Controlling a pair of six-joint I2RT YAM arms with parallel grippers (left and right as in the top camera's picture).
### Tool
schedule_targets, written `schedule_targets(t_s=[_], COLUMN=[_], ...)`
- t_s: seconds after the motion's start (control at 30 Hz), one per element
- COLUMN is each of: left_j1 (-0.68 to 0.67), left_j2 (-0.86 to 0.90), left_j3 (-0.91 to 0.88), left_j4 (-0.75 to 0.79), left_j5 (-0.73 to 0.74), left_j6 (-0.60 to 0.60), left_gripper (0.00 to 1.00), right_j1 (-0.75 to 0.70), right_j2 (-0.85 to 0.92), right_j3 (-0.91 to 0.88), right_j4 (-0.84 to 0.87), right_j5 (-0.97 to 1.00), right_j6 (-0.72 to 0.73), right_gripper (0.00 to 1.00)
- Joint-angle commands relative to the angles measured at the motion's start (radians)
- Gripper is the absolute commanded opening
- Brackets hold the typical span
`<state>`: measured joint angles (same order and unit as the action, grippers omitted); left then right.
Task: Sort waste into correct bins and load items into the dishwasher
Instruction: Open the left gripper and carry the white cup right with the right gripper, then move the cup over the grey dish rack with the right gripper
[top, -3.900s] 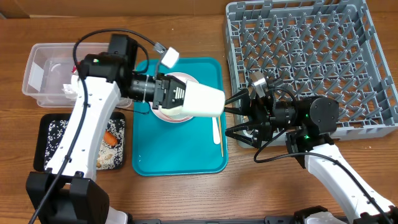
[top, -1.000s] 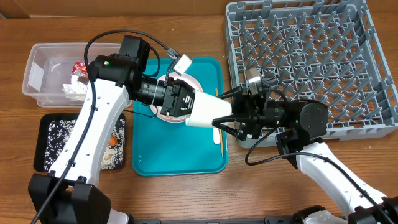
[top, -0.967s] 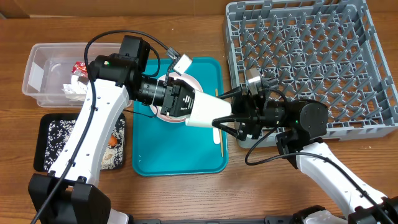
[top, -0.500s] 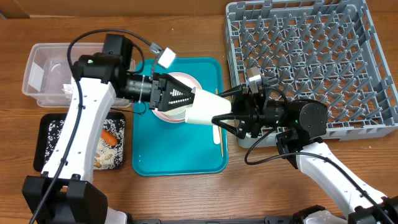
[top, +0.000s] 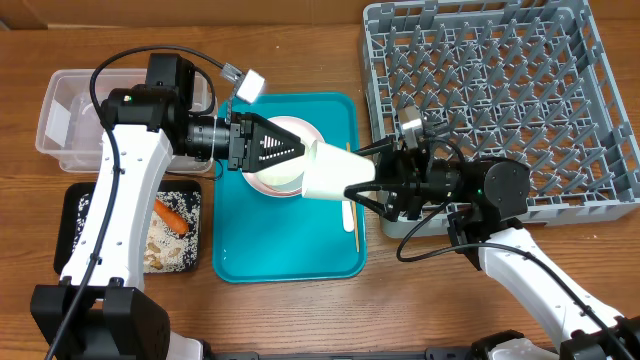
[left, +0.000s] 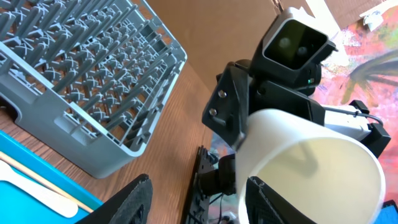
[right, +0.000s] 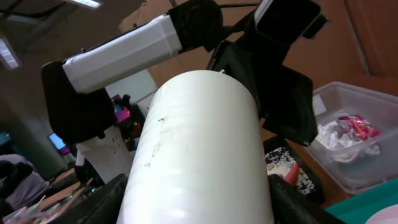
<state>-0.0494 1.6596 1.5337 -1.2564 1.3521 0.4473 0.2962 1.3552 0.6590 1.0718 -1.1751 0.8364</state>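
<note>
Overhead, what's on your tabletop (top: 300, 315), biggest first?

— I see the grey dish rack (top: 500, 80) at the far right. Left of it lies the teal tray (top: 280, 250). At the far left are the clear tub (top: 60, 120) and, just in front of it, the black tray (top: 75, 230).

And the cup?

— The white cup (top: 335, 178) hangs on its side above the teal tray, mouth toward my left arm. My right pincer (top: 355, 180) pinches its narrow end, one finger on each side. My left pincer (top: 298, 152) is half open at the rim. I can't tell whether a fingertip touches it.

Smaller things?

— A round pale dish (top: 280, 180) sits on the teal tray under my left pincer. The white fork (top: 347, 212) and the wooden stick (top: 355, 238) lie side by side at that tray's right edge, beneath the cup. The carrot (top: 172, 215) lies among rice scraps (top: 160, 250) in the black tray. On the right wrist view, a red wrapper (right: 351, 121) and a crumpled napkin (right: 336, 140) lie in the clear tub.
</note>
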Motion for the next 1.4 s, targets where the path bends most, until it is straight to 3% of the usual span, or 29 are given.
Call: schedule_targets(t_s=[0.0,0.37,0.7,0.83,0.87,1.13,1.27,1.37], left_j1=[0.02,0.029,0.028,0.028,0.029,0.029,0.029,0.029], left_j2=[-0.012,-0.012,-0.012,-0.012,-0.012,-0.012,-0.012,-0.012], left_j3=[0.013,0.013,0.013,0.013,0.013,0.013,0.013,0.013], left_j4=[0.004,-0.004,-0.027,-0.026,-0.026,-0.014,-0.014,-0.015], left_j5=[-0.018,-0.086,-0.246,-0.313,-0.322,-0.344,-0.437,-0.618], left_j6=[-0.012,-0.037,-0.037,-0.037,-0.036,-0.036,-0.036,-0.036], left_gripper=[0.51,0.51,0.59,0.98,1.0,1.0,1.0,1.0], right_j1=[-0.035,-0.212,-0.36,-0.382,-0.382,-0.382,-0.382,-0.382], right_j2=[-0.004,-0.003,-0.004,-0.004,-0.003,-0.004,-0.004,-0.003], right_j3=[0.017,0.017,0.017,0.017,0.017,0.047,0.178,0.307], right_j4=[-0.022,-0.229,-0.432,-0.504,-0.518,-0.592,-0.878,-1.069], right_j5=[0.009,0.123,0.493,0.707,0.756,0.898,0.898,0.901], right_j6=[-0.008,-0.087,-0.137,-0.138,-0.138,-0.27,-0.352,-0.433], right_gripper=[0.51,0.47,0.43,0.42,0.42,0.43,0.44,0.44])
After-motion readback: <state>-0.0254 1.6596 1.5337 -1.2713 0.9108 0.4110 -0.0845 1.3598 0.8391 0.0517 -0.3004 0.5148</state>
